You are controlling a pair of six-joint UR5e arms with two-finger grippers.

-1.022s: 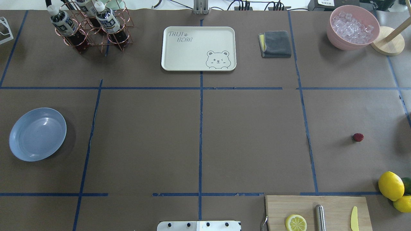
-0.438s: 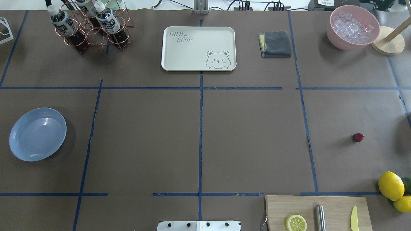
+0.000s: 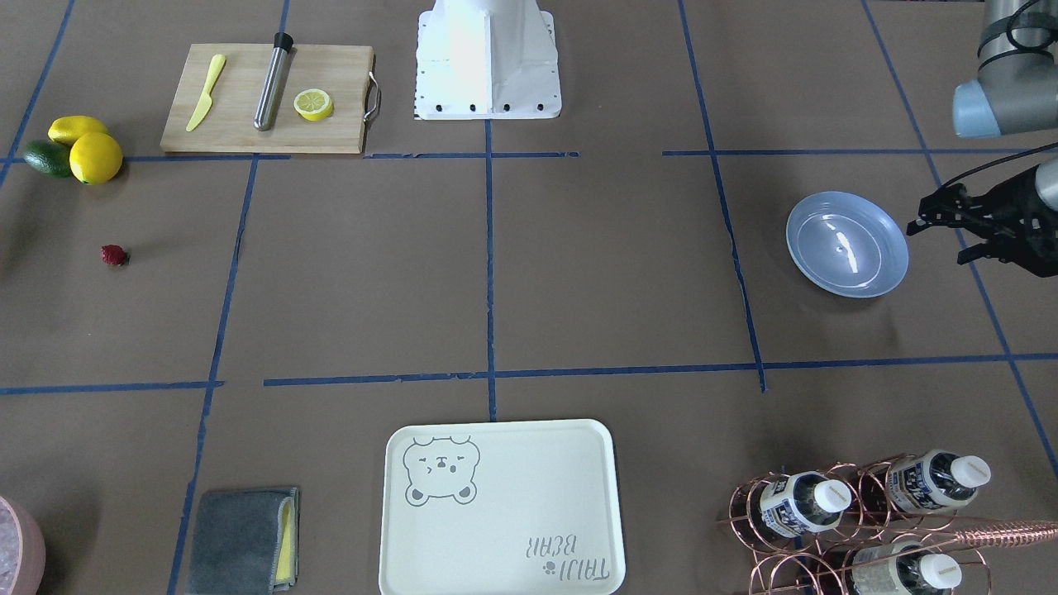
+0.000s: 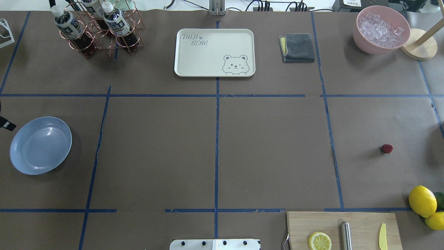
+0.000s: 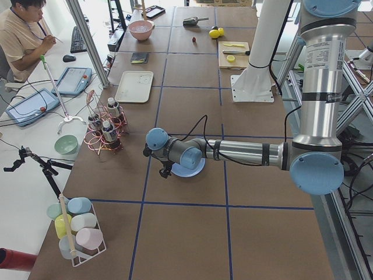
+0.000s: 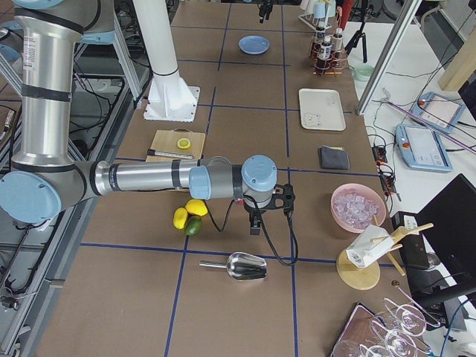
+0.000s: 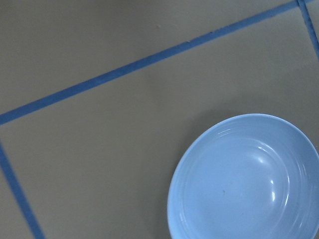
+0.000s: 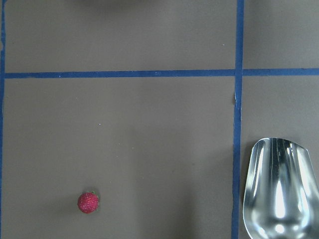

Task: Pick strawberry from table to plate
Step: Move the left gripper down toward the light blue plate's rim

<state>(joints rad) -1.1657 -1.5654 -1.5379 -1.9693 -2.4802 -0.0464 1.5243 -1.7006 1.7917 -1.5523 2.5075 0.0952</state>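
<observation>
Left hand (image 3: 936, 242) hovers, fingers spread wide, just beside the pale-blue plate (image 3: 826, 266), while the strawberry (image 3: 114, 254) lies well apart on the right side of the tabletop (image 3: 579, 273).

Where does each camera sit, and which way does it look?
Front-facing: across the table, facing the robot's base; left arm beside the plate.
Overhead: above the table, looking down; base and the left arm's black tip show.
Exterior left: table's left end; left arm near.
Exterior right: opposite end; right arm near.
Left wrist: straight down on the plate; no body.
Right wrist: down on strawberry and scoop; no body.
Shared: front-facing and overhead both show the strawberry.
</observation>
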